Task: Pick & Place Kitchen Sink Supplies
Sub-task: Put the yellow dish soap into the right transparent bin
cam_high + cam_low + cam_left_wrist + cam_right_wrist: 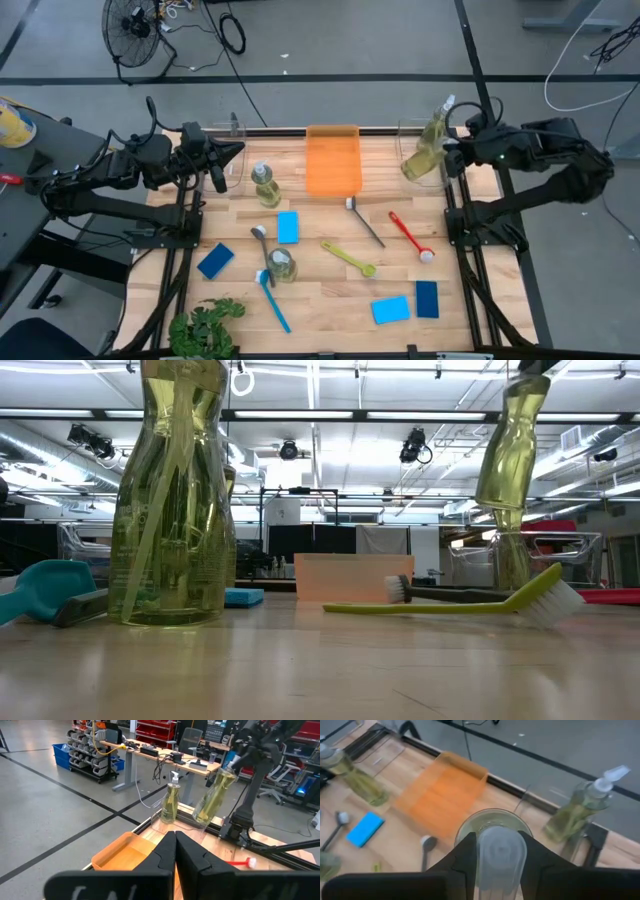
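My right gripper (458, 152) is shut on a clear pump bottle (420, 162) of yellow-green liquid, held above the clear bin (405, 135) at the far right. A second bottle (580, 807) stands in that bin. Two more bottles (265, 185) (281, 265) stand on the table. Light- and dark-blue sponges (288, 227) (215, 260) (390, 310) (427, 299) lie flat, as do the black (365, 220), red (410, 237), yellow-green (348, 257) and blue (272, 300) brushes. My left gripper (232, 155) waits shut at the far left, holding nothing. My right gripper pinches the bottle's top at the neck (501, 845) between its two fingers (465, 855), one on each side. The fingers slant downward from the table's right side. The bottle hangs tilted below them, its base (202, 815) toward the table's left, clear of the table.
An orange tray (333, 160) stands at the far middle and another clear bin (238, 135) at the far left. A green leafy plant (205, 330) sits at the near left corner. Bare wood shows along the near edge, between the plant and the sponges at the near right.
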Robot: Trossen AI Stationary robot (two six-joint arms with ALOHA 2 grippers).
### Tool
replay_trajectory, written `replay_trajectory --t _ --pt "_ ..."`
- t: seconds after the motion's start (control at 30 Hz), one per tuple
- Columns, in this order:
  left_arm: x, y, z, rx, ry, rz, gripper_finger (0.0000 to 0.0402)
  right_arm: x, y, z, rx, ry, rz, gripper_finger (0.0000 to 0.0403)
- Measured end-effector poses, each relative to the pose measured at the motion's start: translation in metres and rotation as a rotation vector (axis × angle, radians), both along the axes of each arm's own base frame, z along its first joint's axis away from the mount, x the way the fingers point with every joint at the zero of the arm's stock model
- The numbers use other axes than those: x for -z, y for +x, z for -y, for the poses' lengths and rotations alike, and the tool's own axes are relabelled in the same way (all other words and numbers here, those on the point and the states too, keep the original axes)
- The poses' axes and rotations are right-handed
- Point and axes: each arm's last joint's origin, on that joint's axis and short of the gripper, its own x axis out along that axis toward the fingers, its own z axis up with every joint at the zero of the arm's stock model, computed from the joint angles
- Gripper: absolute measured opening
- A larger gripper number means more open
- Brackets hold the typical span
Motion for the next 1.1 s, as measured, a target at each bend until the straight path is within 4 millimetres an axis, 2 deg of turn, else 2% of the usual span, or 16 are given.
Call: replay_trajectory --t 0.37,1.1 --pt "0.0 0.0 0.0 0.0 0.003 -0.002 0.0012 -0.001 -0.004 0.012 0.123 -0.117 -0.057 0.0096" --pt "0.0 0.0 0.0 0.0 0.003 -0.002 0.0012 -0.002 -0.006 0.023 0.245 -0.185 -0.107 0.0095"
